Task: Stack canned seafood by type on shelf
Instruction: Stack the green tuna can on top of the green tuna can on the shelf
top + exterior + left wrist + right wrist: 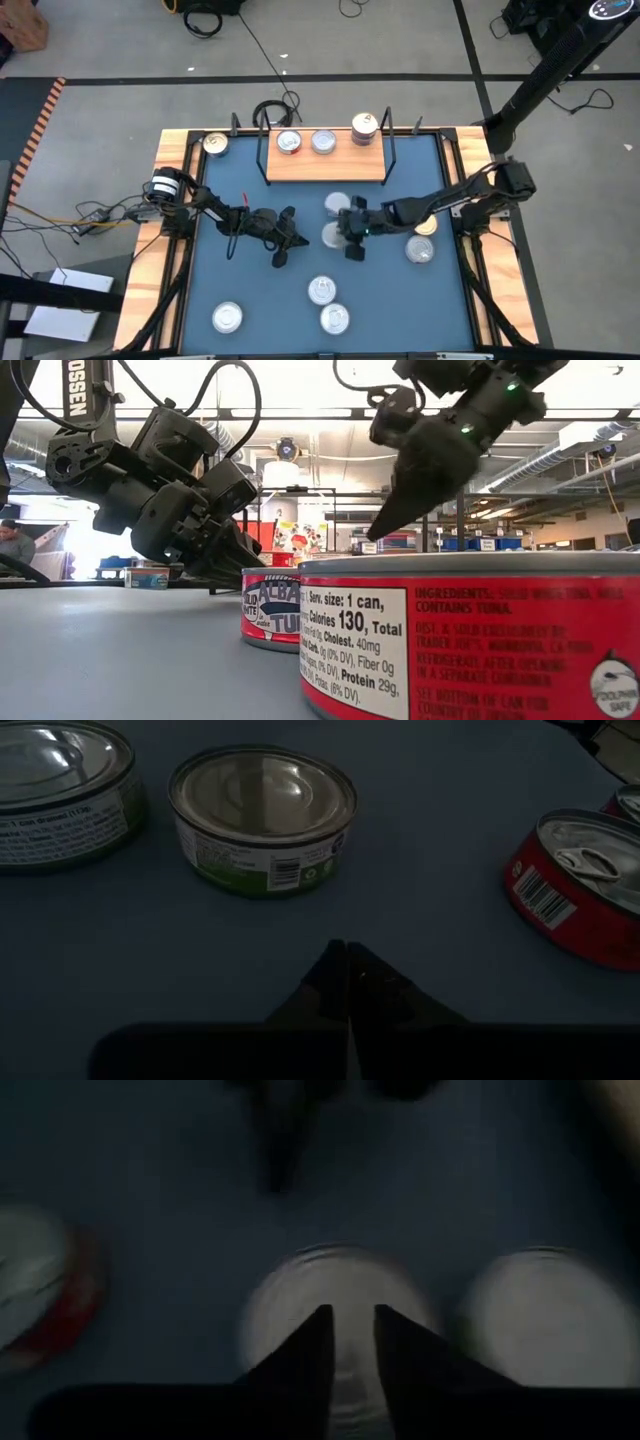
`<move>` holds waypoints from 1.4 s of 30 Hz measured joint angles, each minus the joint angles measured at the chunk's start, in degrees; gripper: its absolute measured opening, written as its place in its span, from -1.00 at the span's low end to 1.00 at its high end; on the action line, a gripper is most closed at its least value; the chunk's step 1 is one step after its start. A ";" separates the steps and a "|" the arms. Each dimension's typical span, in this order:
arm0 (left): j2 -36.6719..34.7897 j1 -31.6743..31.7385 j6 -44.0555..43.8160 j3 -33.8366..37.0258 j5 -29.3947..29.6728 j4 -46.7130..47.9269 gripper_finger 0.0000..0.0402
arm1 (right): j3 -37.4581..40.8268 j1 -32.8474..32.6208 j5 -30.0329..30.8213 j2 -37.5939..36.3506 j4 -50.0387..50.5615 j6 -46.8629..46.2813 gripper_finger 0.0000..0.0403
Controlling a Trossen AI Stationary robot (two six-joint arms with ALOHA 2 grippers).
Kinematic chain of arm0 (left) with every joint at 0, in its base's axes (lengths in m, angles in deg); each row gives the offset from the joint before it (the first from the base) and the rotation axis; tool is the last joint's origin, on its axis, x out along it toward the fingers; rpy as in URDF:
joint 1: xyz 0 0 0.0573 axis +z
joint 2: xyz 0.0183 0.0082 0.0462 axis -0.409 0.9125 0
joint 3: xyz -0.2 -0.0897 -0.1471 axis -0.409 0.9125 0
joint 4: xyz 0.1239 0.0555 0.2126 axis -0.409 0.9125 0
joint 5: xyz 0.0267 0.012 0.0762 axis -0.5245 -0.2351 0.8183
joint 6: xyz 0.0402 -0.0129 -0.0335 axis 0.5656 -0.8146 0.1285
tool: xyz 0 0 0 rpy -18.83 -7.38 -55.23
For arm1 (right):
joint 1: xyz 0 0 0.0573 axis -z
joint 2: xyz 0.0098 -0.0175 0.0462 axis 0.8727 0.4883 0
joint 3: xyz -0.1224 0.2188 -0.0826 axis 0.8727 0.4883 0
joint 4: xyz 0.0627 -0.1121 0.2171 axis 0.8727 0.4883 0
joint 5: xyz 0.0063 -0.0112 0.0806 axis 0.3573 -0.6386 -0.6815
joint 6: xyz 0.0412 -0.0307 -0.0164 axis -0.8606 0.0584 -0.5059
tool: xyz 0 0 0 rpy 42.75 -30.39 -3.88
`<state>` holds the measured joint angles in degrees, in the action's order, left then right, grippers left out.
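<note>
The shelf (325, 165) is a light wooden board with black wire uprights at the table's far edge. Two silver-lidded tins (289, 142) (323, 141) and a stack of tins (364, 128) stand on it. Several more tins rest flat on the blue table, among them one (332, 235) at mid-table. My right gripper (350, 232) (350, 1330) hovers over that tin (320, 1295), fingers a narrow gap apart and pointing down. My left gripper (285, 240) (347, 970) is shut over bare table left of it. Before it stand a green-labelled tin (262, 815) and a red tin (585, 885).
One tin (215, 143) sits in the far left corner beside the shelf. Tins lie near the right arm (420, 250) and toward the near edge (321, 290) (228, 318). A red tin (470, 640) fills the low view. The wooden rim (170, 250) bounds the table.
</note>
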<state>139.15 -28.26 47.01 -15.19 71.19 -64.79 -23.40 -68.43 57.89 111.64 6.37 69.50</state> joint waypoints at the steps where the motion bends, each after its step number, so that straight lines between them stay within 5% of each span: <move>1: 0.02 0.00 0.00 0.00 0.00 -0.03 -0.97 | 0.00 -0.71 -0.42 0.19 0.00 0.73 -0.54; 6: 0.01 0.00 -0.02 0.00 -0.02 -0.04 -0.97 | 0.00 -2.86 -0.04 0.39 0.49 2.77 -0.26; 11: 0.00 0.00 -0.02 0.00 -0.07 -0.07 -0.97 | -0.03 -5.27 -1.37 1.50 2.12 7.78 -0.21; 24: 0.02 0.00 0.08 0.02 -0.39 0.49 -0.97 | -0.35 -5.40 1.95 7.98 0.87 16.61 -0.49; 32: 0.02 0.00 0.11 0.02 -0.37 0.35 -0.97 | -0.28 -5.40 2.75 8.17 -0.53 20.78 -0.95; 42: 0.02 0.00 -0.32 0.00 -0.37 -0.25 -0.97 | -6.15 -4.05 0.13 7.65 4.82 18.66 -0.98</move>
<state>139.17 -28.26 46.69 -15.19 70.82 -65.05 -29.55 -72.48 58.01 119.29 11.19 88.16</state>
